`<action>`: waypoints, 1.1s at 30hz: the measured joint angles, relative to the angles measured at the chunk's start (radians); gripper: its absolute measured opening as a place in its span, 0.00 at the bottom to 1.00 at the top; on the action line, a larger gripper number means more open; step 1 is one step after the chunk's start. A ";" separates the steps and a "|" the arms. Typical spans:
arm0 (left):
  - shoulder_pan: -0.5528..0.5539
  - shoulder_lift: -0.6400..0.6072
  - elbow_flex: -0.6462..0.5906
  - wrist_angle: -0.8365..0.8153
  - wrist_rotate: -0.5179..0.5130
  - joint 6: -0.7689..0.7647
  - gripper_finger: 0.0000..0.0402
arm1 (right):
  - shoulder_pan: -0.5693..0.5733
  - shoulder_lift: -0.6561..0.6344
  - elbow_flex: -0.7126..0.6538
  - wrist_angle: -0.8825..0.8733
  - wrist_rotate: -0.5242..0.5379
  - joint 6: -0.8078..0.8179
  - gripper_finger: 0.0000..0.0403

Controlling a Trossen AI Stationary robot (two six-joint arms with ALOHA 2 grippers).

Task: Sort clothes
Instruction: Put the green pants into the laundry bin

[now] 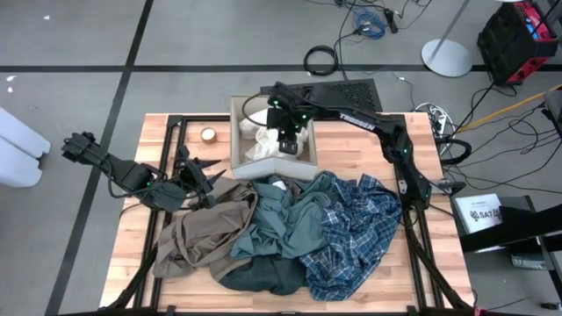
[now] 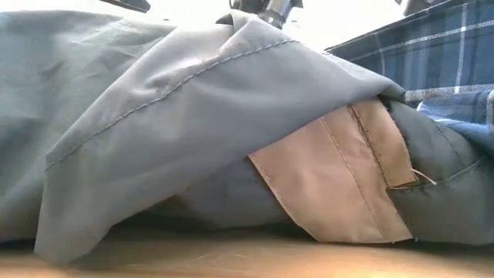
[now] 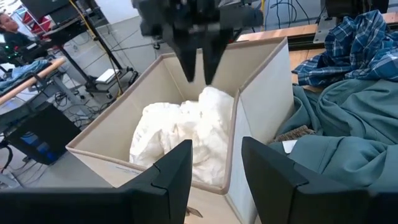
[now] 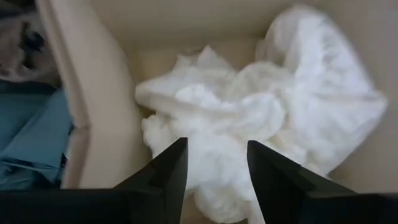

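Cream-white pieces [image 4: 249, 118] lie inside the beige box [image 1: 237, 140], right fingers [image 4: 168, 171] parted above them, left fingers [image 3: 180, 168] spread nearby.

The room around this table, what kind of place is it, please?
Probably a robotics lab or workshop, not a home. The wooden table stands on a grey floor with taped lines, loose cables lie about, and a red and black equipment case sits nearby.
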State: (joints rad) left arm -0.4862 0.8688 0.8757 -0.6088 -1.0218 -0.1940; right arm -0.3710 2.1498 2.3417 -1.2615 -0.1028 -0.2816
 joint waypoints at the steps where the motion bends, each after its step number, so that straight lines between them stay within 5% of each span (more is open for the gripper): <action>1: 0.000 0.000 0.000 0.000 0.000 0.000 0.38 | 0.000 -0.012 0.000 0.009 0.001 -0.009 0.38; 13: 0.000 0.000 0.000 0.000 0.000 0.000 0.38 | 0.001 -0.218 0.000 0.023 0.048 0.021 0.38; 20: 0.000 0.000 0.000 0.001 0.014 -0.002 0.38 | 0.042 -0.322 0.000 -0.188 0.045 0.139 0.38; 28: 0.000 0.000 0.000 0.041 0.088 0.017 0.37 | 0.215 -0.363 -0.048 -0.312 0.019 0.238 0.38; 33: 0.000 0.000 0.000 0.081 0.224 0.017 0.38 | 0.361 -0.417 -0.133 -0.300 0.014 0.316 0.38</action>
State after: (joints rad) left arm -0.4858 0.8688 0.8757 -0.5276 -0.7974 -0.1770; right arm -0.0095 1.7328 2.2087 -1.5619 -0.0890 0.0340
